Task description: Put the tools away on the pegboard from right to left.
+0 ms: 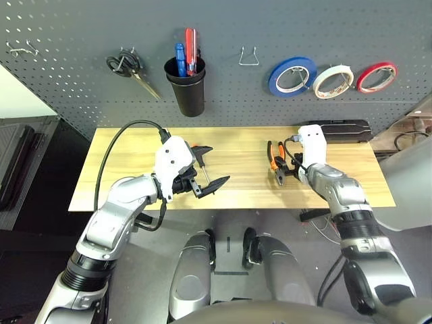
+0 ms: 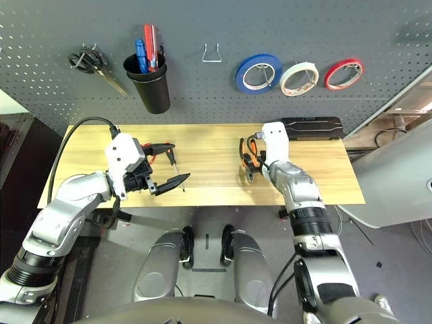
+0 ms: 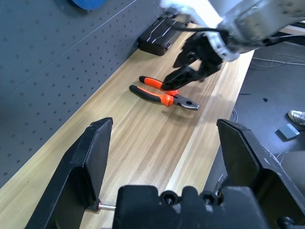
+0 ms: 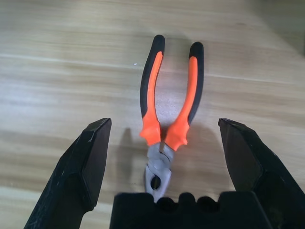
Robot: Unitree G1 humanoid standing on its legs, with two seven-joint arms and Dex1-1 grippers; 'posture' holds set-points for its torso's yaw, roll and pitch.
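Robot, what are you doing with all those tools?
The robot is tidying tools onto the grey pegboard. The white tape roll already hangs there between a blue and a red one. The right gripper, open, is poised over the orange-and-black pliers lying on the wooden table, with a finger on either side. The left gripper is open too, holding nothing, high over the table.

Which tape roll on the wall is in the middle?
The white tape roll hangs in the middle on the pegboard, with the blue tape roll on one side and the red tape roll on the other.
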